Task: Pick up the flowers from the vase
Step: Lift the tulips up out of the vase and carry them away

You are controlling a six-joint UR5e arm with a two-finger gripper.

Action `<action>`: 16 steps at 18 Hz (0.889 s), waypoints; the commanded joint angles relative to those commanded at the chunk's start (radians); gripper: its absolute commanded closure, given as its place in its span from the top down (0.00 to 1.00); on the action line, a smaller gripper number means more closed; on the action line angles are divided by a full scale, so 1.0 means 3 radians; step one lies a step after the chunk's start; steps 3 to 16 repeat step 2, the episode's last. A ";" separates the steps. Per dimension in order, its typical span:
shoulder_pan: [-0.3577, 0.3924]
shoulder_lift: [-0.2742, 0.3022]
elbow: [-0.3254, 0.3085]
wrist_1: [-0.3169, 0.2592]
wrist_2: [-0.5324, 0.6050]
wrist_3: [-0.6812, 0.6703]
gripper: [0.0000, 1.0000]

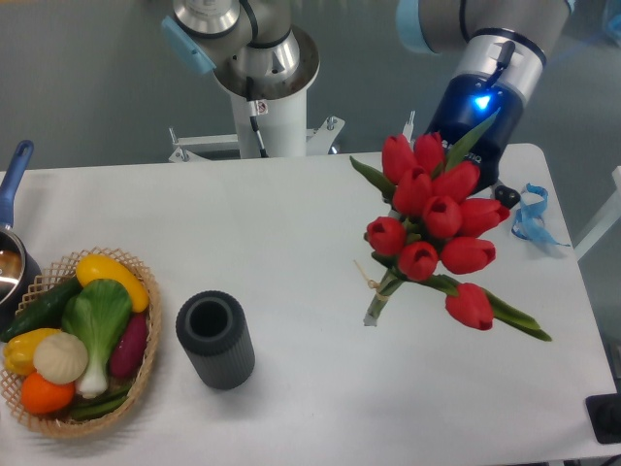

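Note:
The flowers point(434, 223), a bunch of red tulips with green leaves and tied stems, hang above the right half of the table. My gripper point(475, 180) is behind the blooms and shut on the bunch; its fingers are hidden by the flowers. The stem ends point(376, 309) point down and left, well above the tabletop. The vase point(215, 340), a dark grey ribbed cup, stands empty at the lower left, far from the gripper.
A wicker basket point(147, 361) of toy vegetables sits left of the vase. A pot with a blue handle point(14, 173) is at the left edge. Blue ribbon pieces point(530, 216) lie at the right, partly behind the flowers. The arm's base point(260, 78) stands behind the table.

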 joint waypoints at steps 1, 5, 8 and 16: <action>0.0005 0.0005 -0.0025 0.0000 0.0000 0.0005 0.44; 0.0010 0.0005 -0.0041 0.0005 0.0000 0.0005 0.44; 0.0010 0.0005 -0.0041 0.0005 0.0000 0.0005 0.44; 0.0010 0.0005 -0.0041 0.0005 0.0000 0.0005 0.44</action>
